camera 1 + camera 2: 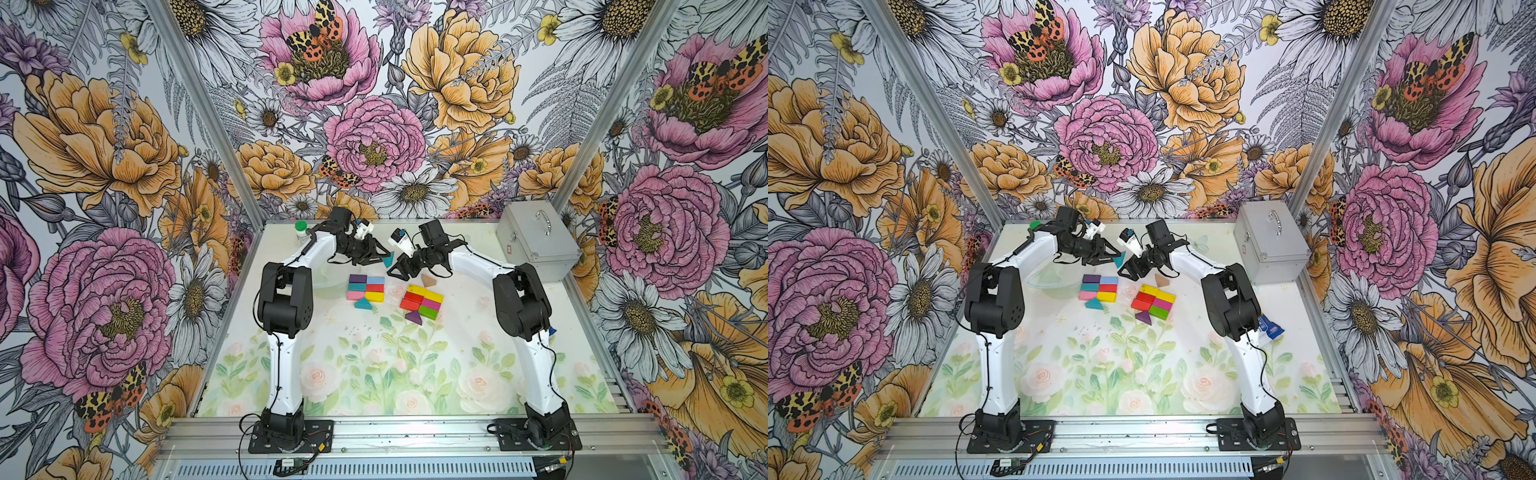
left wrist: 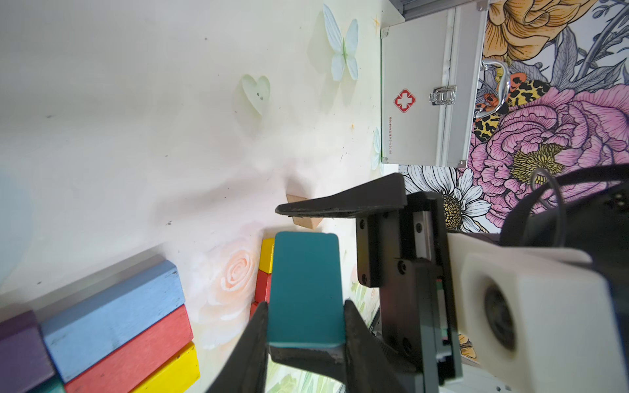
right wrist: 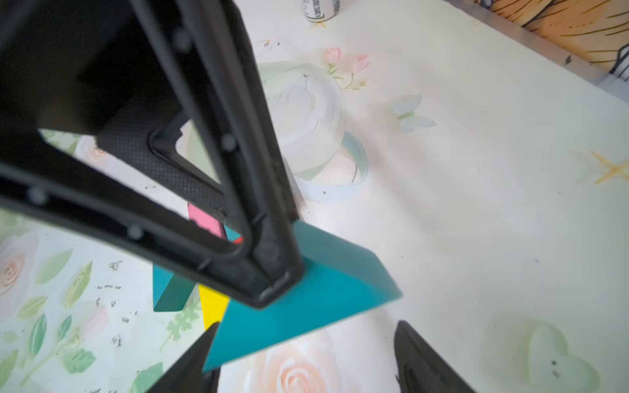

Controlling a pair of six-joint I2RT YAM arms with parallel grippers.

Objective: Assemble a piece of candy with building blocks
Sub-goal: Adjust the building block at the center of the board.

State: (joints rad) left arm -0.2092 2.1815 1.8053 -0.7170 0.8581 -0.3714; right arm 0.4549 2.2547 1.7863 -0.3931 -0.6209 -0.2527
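Gripping a teal triangle (image 1: 389,261), the left gripper (image 1: 384,255) is clamped tight on it, lifted off the table (image 1: 469,303) at far centre. In the left wrist view the two fingers pinch opposite sides of the triangle (image 2: 304,289), one flat teal face towards the camera.

Right gripper (image 1: 395,272): jaws spread wide, nothing held. It sits just right of the lifted triangle, facing the left gripper. In the right wrist view the triangle (image 3: 323,299) hangs between the right gripper's (image 3: 306,326) fingertips; one tip overlaps a corner, the other stands clear. Contact cannot be told.

Blocks on the table, nearer than both grippers:
- left block group (image 1: 365,286): purple, light blue, teal, red, pink, yellow, packed together; second teal triangle (image 1: 363,304) against its near edge.
- right block group (image 1: 422,300): yellow, red, magenta, green; purple triangle (image 1: 413,318) at its near edge.
- tan triangle (image 1: 428,280) alone, just beyond the right block group.

Metal case (image 1: 536,245) at far right.
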